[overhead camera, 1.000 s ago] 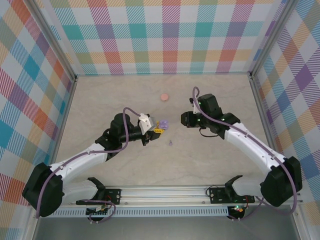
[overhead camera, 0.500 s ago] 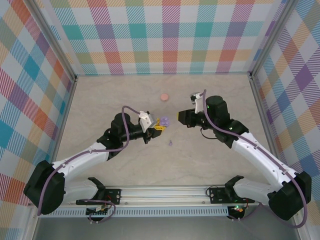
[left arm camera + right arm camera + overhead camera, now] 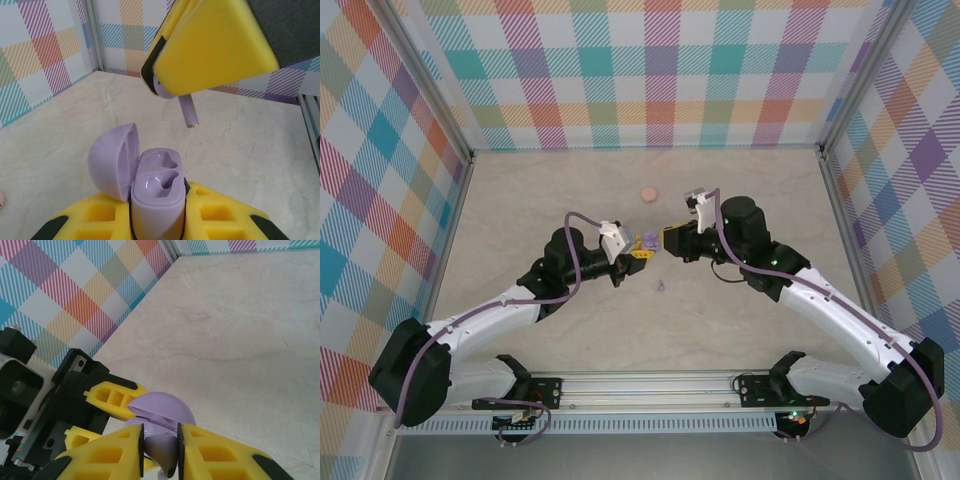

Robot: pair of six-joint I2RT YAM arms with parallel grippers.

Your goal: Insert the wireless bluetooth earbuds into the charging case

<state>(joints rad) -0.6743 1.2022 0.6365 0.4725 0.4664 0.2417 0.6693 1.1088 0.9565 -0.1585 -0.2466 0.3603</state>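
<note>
**Top external view.** You see the left gripper point(image 3: 636, 254) near the middle of the table point(image 3: 520, 200). Its yellow jaws are clamped on the lilac charging case point(image 3: 646, 241). The right gripper point(image 3: 667, 238) faces it from the right, with its tips just beside the case. What sits between the right jaws is too small to tell here. A loose earbud point(image 3: 662, 287), lilac, lies on the table nearer the arm bases, apart from both grippers. A pink disc point(image 3: 648, 193) lies farther back, well apart from the case.

**Left wrist view.** The charging case point(image 3: 157, 200) stands upright between the left gripper's yellow fingers point(image 3: 235, 205), which grip it on both sides. Its lid point(image 3: 114, 160) is hinged open to the left, so you can see both moulded wells in the body. One yellow finger of the right gripper point(image 3: 210, 45) hangs above the case. The stem of the held earbud point(image 3: 189, 111), lilac, points down from under that finger. It is above the wells and not touching them.

**Right wrist view.** The right gripper point(image 3: 161, 440) has its jaws set narrow, pinching the held earbud point(image 3: 162, 447) between the pads. Just beyond the tips you see the lilac dome of the lid point(image 3: 162, 410). The left gripper's yellow fingers point(image 3: 132, 390) and black body lie to the left.
</note>
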